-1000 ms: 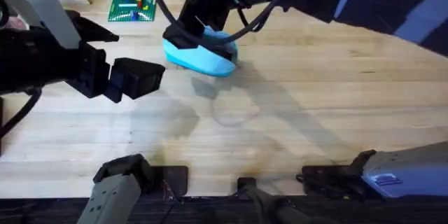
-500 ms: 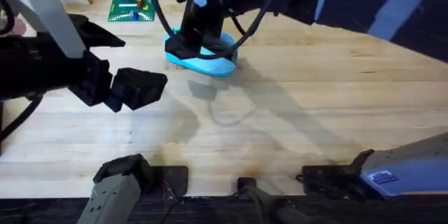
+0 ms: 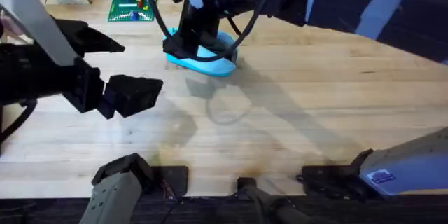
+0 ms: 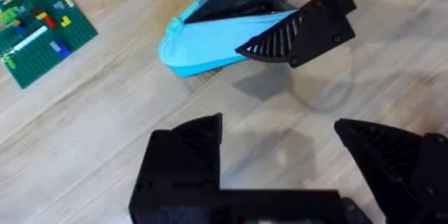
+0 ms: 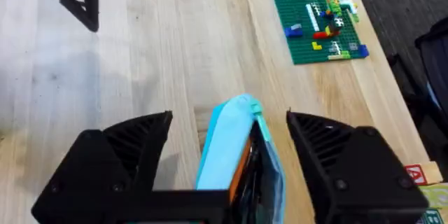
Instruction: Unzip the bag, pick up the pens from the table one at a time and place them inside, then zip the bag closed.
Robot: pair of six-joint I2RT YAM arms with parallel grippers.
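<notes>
1. Right, the bag [image 3: 201, 54] lies on the far middle of the desk [image 3: 315, 112], a light blue pouch near the green brick plate [image 3: 131, 5].
2. The right hand [image 5: 229, 155] hangs directly over the bag, fingers spread wide to either side of it, gripping nothing; the bag's end with its small teal tab points up between them in the right wrist view.
3. The left hand [image 4: 280, 175] hovers nearer the robot, well apart from the bag, released and empty.
4. Handling, as I judge it: soft fabric, light, only a little stiffness, so it will slump and slide on the smooth wood if tugged from one end only.
5. In the left wrist view the top seam gapes and shows dark lining, with something orange inside in the right wrist view; I cannot tell how far the zipper has run.
6. Best hold, I'd say: one hand pins the fabric at an end, the other pinches the small pull, which is a fiddly target.
7. No pens lie on the desk here.
</notes>
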